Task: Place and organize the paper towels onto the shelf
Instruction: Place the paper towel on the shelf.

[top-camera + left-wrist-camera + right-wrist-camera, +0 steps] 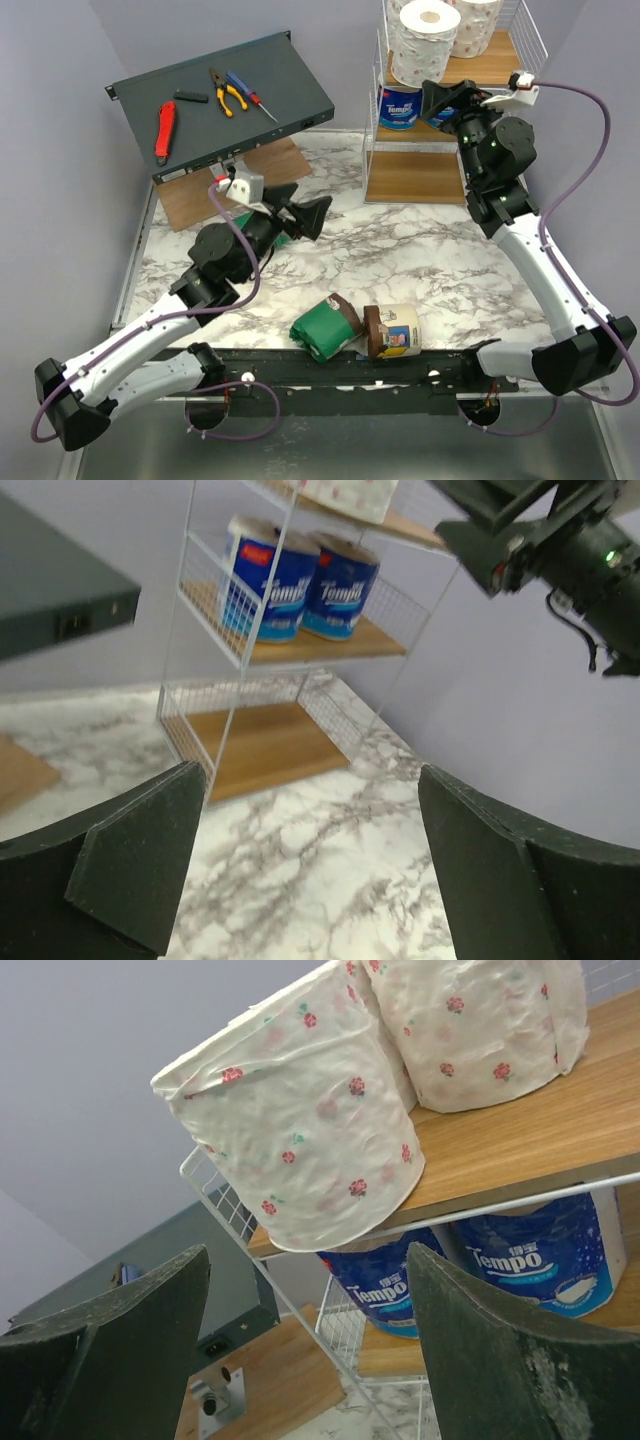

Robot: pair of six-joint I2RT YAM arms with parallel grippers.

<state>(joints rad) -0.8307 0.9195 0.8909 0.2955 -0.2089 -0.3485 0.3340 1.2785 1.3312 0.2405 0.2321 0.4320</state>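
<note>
Empty, jaws wide: left claw (305,215), right claw (440,103); shelf (415,178) top cropped.
Top tier: speckled rolls (424,42); middle: blue rolls (400,107) (one hidden behind right claw from above). A green roll (325,328) and cream-brown roll (395,331) lie side by side at the bench (400,260) near edge. Left arm hovers mid-bench, facing shelf; right arm raised at top tier.

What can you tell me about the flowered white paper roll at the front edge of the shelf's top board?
The flowered white roll is bare, unwrapped soft paper with a crinkled surface, dotted with small pink flowers and green leaves. Seen from above, it has a hollow centre. It stands on end on the light wooden top board, its lower edge jutting slightly past the front rim. A second such roll presses against it from behind. The right claw is open in front of it and does not appear to touch it.
</note>
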